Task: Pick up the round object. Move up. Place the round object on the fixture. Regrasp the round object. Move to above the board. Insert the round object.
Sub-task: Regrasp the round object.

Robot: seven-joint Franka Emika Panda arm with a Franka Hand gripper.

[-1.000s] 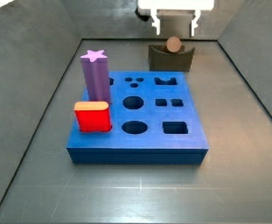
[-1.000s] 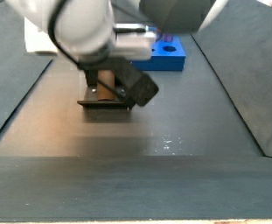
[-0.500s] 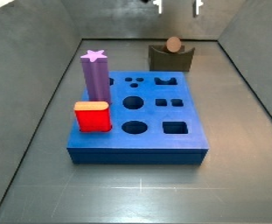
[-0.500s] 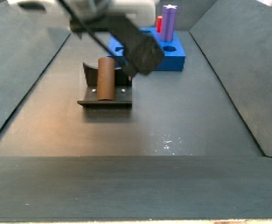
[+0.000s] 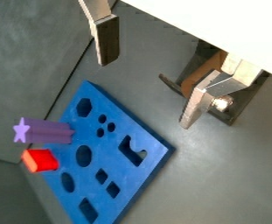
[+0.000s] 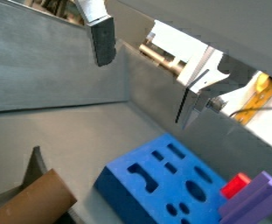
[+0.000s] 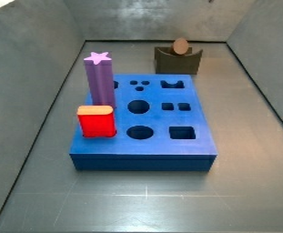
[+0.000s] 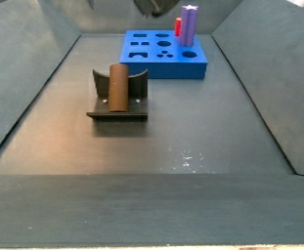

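Observation:
The brown round object (image 8: 116, 86) rests in the notch of the dark fixture (image 8: 117, 109), with its round end face (image 7: 180, 45) showing above the fixture (image 7: 177, 62) at the back. The blue board (image 7: 156, 123) lies apart from it, with holes in its top. My gripper (image 5: 149, 72) hangs high above the floor, open, and nothing is between its fingers (image 5: 103, 39). In both wrist views it (image 6: 148, 70) stands off from the round object (image 6: 38, 197) and the board (image 6: 162, 171). Behind one finger the round object (image 5: 212, 72) shows partly. The gripper is at the top edge of the other side view.
A tall purple star-topped peg (image 7: 98, 80) and a red block (image 7: 96, 121) stand in the board's left side. Sloped grey walls (image 7: 40, 91) bound the floor on both sides.
The gripper has let go of the round object and risen away from the fixture, nearly leaving both side views. The round object stays in the notch.

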